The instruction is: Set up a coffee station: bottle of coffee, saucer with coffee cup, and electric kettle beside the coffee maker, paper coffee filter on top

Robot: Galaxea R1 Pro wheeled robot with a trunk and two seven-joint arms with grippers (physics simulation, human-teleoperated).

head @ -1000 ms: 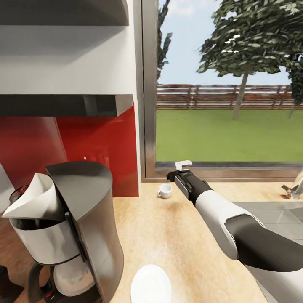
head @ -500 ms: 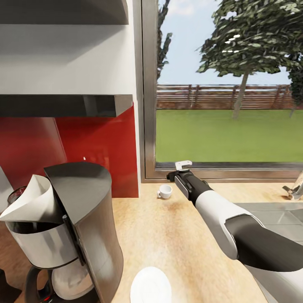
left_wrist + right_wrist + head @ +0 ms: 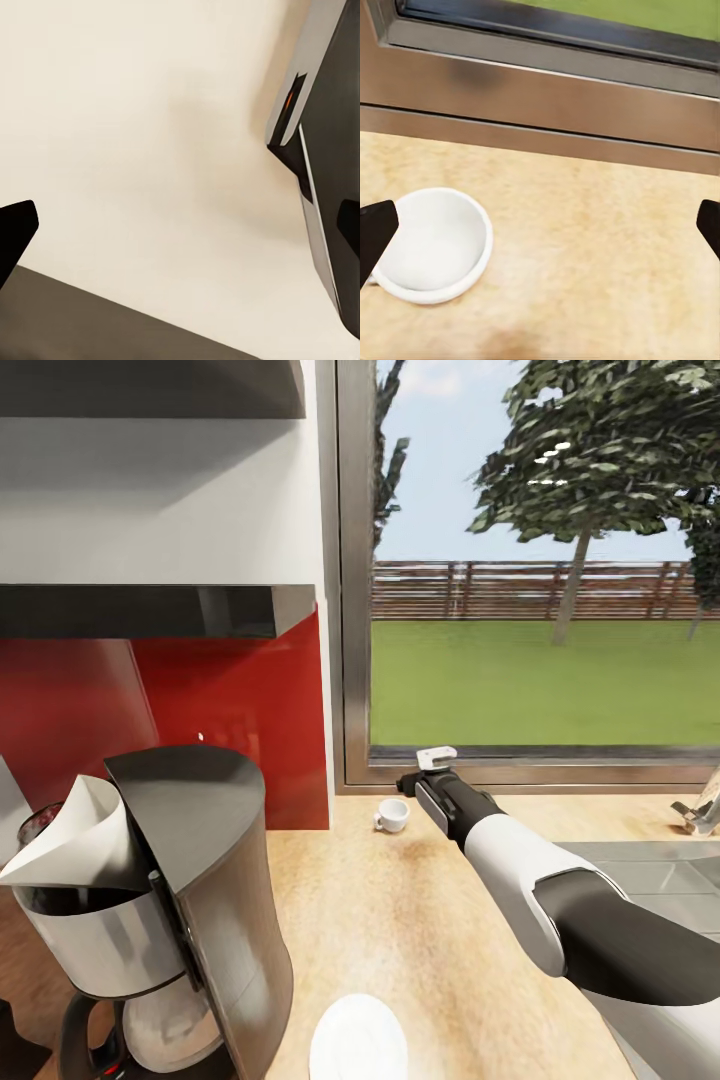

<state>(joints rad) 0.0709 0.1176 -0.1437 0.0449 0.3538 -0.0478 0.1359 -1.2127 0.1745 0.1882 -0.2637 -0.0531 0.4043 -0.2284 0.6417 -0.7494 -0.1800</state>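
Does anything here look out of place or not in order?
The coffee cup stands alone near the window, far from the saucer, which lies bare beside the coffee maker. The paper coffee filter sits tilted on top.

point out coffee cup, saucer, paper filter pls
coffee cup [image 3: 392, 815], head view, on its white body.
saucer [image 3: 358, 1040], head view, on its flat middle.
paper coffee filter [image 3: 75, 840], head view, on the cone's outer wall.

I see a small white cup [image 3: 392, 814] standing upright on the long light-wood counter [image 3: 400, 920] near the window. A flat round white plate [image 3: 358, 1040] lies beside the tall black coffee machine [image 3: 200, 900], which has a white paper cone [image 3: 75, 835] on top.
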